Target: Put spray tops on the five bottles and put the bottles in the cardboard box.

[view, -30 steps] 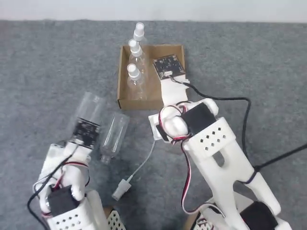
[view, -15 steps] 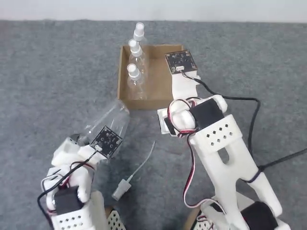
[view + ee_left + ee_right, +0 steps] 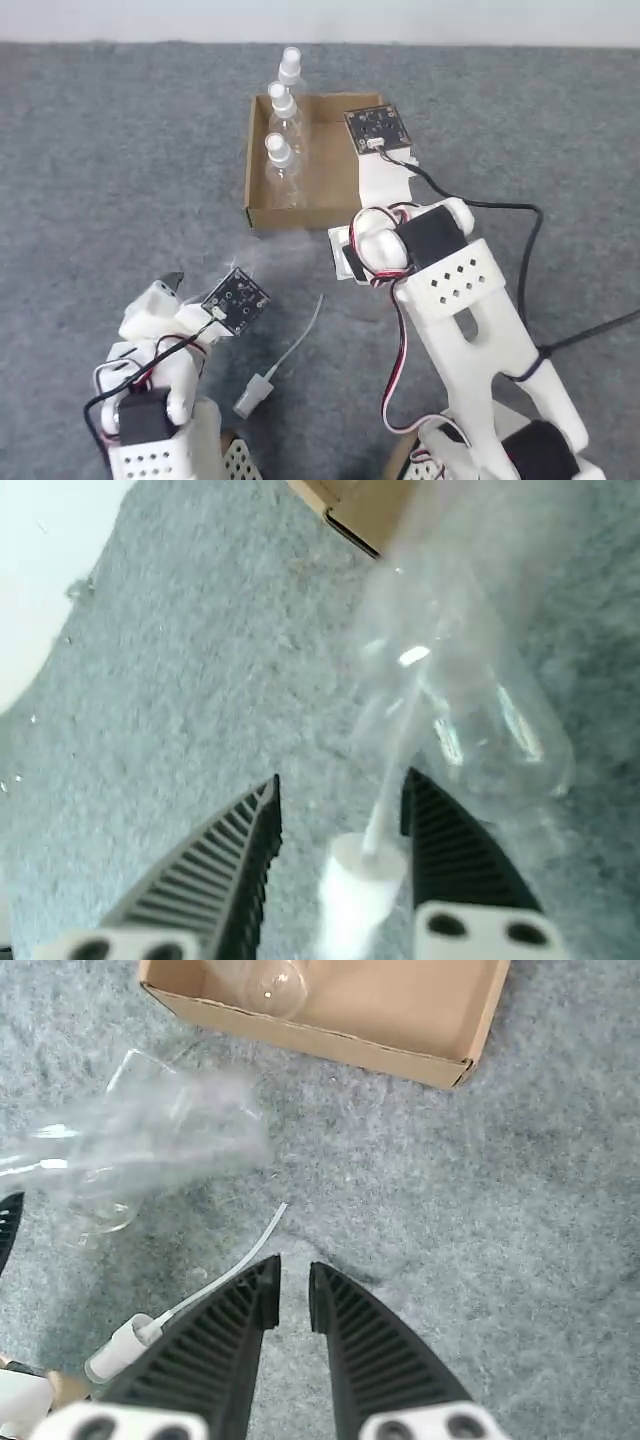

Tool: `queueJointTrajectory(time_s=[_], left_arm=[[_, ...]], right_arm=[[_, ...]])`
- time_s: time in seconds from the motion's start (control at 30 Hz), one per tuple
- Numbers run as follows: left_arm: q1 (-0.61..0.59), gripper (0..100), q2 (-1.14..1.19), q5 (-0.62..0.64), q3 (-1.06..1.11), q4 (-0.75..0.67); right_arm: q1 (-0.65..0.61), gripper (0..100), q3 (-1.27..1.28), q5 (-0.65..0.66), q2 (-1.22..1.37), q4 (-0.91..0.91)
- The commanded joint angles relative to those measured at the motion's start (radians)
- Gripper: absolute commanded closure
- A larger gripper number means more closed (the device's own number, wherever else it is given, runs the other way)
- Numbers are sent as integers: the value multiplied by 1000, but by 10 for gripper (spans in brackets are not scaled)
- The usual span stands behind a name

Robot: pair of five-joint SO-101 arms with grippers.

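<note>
Three bottles (image 3: 279, 160) with spray tops on stand in a row along one side wall of the cardboard box (image 3: 325, 185), which sits toward the far edge of the table (image 3: 120, 150). We judge that this part is finished and the work is now on the remaining bottles.

One uncapped bottle (image 3: 460, 710) is on the table between the near wall of the box and the left gripper (image 3: 340, 780). Its outline is smeared, so we cannot tell if it lies quiet or rolls, or if a second bottle is beside it. A loose spray top (image 3: 255, 392) with its long thin tube lies closer to the near edge, between the two arms.

The fingers of the left gripper are spread wide and a second spray top is between them, its tube pointing to the bottle. The right gripper (image 3: 293, 1265) hangs near the box, its fingers drawn almost together on nothing.

In our judgement, the next move needs the bottle steady in one gripper, neck free. The other gripper should take the spray top by its head, not by the tube. The tube is soft and may bend beside the neck, so it must be aimed in first and the head pressed down after.
</note>
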Motion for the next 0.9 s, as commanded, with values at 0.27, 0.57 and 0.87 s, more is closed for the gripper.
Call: queueJointTrajectory(time_s=[0.27, 0.57, 0.87], left_arm=[[-49, 808, -23, -2, -12, -63], [-249, 808, -23, 34, -5, -112], [-407, 808, -23, 216, -12, -114]], right_arm=[[12, 992, -14, 12, -59, -5], [7, 992, -12, 14, -59, -5], [7, 992, -11, 158, -59, -5]])
